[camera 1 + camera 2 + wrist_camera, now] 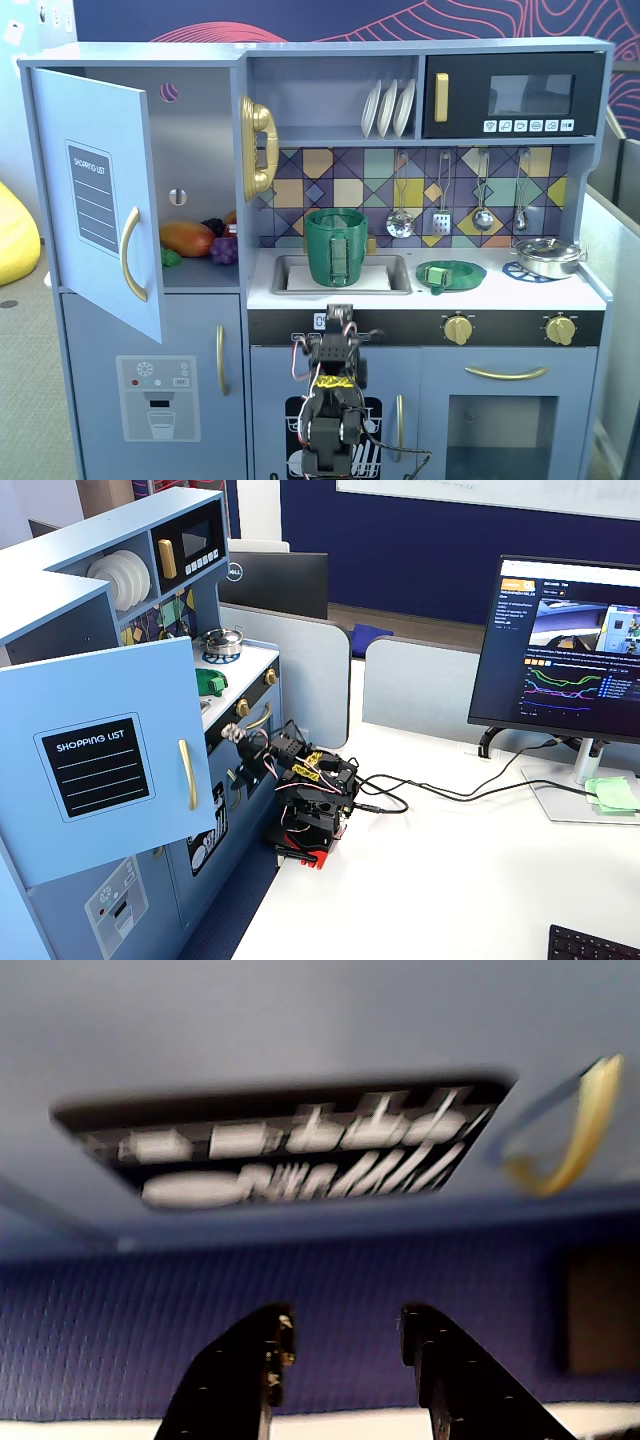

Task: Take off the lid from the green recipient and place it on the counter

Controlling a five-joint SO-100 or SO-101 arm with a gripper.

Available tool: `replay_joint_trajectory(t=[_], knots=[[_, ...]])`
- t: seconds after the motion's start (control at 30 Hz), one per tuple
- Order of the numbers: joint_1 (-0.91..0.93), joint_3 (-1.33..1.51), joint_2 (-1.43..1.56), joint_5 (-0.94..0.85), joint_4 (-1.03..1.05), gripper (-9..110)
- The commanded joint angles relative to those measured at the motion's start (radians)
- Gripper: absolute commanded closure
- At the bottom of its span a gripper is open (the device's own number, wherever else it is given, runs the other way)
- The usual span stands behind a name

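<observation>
The lid (pixel 451 273) is lying flat on the counter (pixel 500 291), just right of the green recipient (pixel 336 246) standing in the sink. The tool (pixel 345 1345) is hanging low, fingers apart, empty.

Cup (pixel 336 246) standing in the sink (pixel 392 276), at the left part of the counter (pixel 500 291) in a fixed view. Lid (pixel 450 273) flat on the counter just right of the sink — apart from the cup. Pot (pixel 548 256) further right, on a burner print. Plates (pixel 388 107) on the shelf above; microwave (pixel 513 95) right of them. Arm folded low before the cabinet, below the counter edge, gripper (pixel 342 1336) facing the cabinet front.
</observation>
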Motion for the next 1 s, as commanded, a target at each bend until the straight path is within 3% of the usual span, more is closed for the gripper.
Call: replay_joint_trajectory(t=[0.0,0.2,0.53,0.77,0.97], knots=[[-0.034,0.074,0.046,0.054,-0.046,101],[-0.034,0.120,0.089,0.106,0.086,101],[-0.032,0.121,0.127,0.002,0.434,99],[-0.035,0.121,0.129,-0.008,0.554,99],[-0.041,0.121,0.129,0.120,0.578,97]])
